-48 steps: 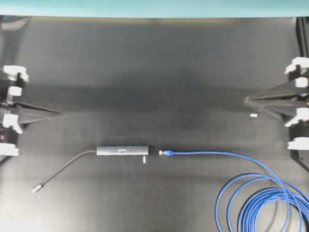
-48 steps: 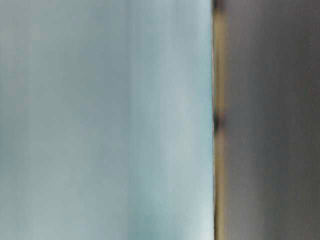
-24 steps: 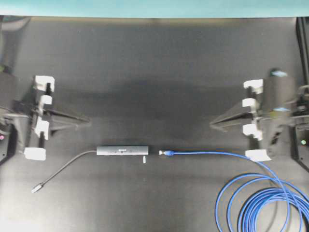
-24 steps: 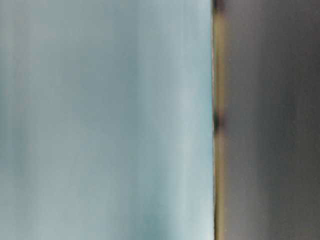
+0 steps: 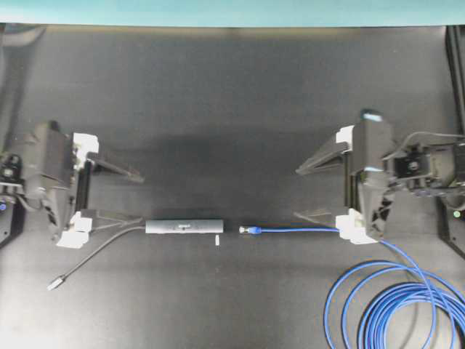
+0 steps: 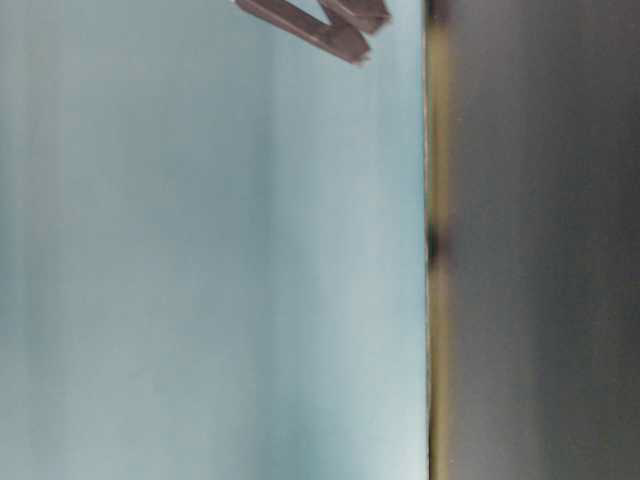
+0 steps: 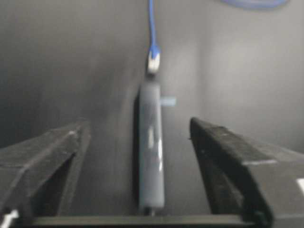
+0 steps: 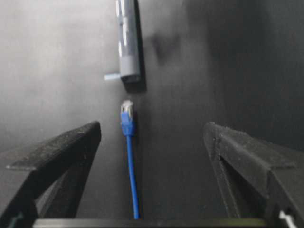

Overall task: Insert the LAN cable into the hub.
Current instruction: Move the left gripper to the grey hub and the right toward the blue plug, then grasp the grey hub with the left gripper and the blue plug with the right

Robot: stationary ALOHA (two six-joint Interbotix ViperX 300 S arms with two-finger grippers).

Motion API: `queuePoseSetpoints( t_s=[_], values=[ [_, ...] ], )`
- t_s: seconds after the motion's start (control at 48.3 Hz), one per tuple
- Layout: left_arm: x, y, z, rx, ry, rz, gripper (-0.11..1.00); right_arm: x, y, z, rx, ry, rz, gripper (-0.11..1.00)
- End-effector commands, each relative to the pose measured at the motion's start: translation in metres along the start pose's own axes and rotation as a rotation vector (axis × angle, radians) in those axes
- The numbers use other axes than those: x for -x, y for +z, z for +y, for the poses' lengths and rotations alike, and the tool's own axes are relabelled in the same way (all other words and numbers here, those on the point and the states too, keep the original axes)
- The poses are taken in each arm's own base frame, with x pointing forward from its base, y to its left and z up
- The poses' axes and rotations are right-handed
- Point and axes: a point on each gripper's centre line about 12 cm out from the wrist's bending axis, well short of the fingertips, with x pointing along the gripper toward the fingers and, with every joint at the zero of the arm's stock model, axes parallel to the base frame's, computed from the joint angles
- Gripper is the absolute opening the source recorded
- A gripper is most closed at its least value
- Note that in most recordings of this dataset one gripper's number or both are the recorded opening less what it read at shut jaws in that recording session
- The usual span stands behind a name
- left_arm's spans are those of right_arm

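The hub (image 5: 183,227) is a slim dark grey bar lying flat on the black table, its port end facing right. The LAN cable's plug (image 5: 251,229) lies just off that end with a small gap between them, and the blue cable (image 5: 312,230) runs right into a coil (image 5: 396,305). My left gripper (image 5: 140,198) is open just left of the hub. In the left wrist view the hub (image 7: 151,152) lies between the spread jaws of the left gripper (image 7: 138,126), untouched. My right gripper (image 5: 298,194) is open above the cable. The plug (image 8: 126,114) lies ahead of the right gripper (image 8: 153,127), nearer its left finger.
The hub's thin grey cord (image 5: 94,251) curves to a silver plug (image 5: 55,283) at the front left. A small white tape mark (image 5: 216,240) sits by the hub's right end. The table-level view is blurred; dark fingertips (image 6: 320,25) show at its top.
Both arms have swung in from the table's sides toward the middle. Both grippers have gone from shut to open. The hub and cable have not moved.
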Motion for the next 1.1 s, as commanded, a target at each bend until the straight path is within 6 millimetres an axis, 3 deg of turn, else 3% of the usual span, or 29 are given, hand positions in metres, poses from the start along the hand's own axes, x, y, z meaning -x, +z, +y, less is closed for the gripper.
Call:
queuePoseSetpoints(
  t_s=[0.0,0.249,0.435,0.725,1.077],
  values=[
    [-0.003,-0.005,0.001,0.002,-0.002,-0.027,0.74,-0.006,0.003,0.000,-0.011,0.000,-0.003,0.83],
    [-0.019,-0.035,0.005,0.014,-0.007,-0.066,0.76,-0.014,0.009,0.001,-0.012,0.000,-0.008,0.83],
    [-0.044,-0.055,0.005,0.046,-0.017,-0.074,0.76,-0.014,0.009,0.001,-0.037,0.000,-0.005,0.83],
    [-0.073,-0.068,-0.006,0.066,-0.060,-0.072,0.76,-0.013,0.008,0.001,-0.087,0.000,-0.003,0.83],
    [-0.095,-0.093,-0.007,0.065,-0.056,0.036,0.75,-0.013,0.007,0.001,-0.090,0.001,-0.001,0.83]
  ],
)
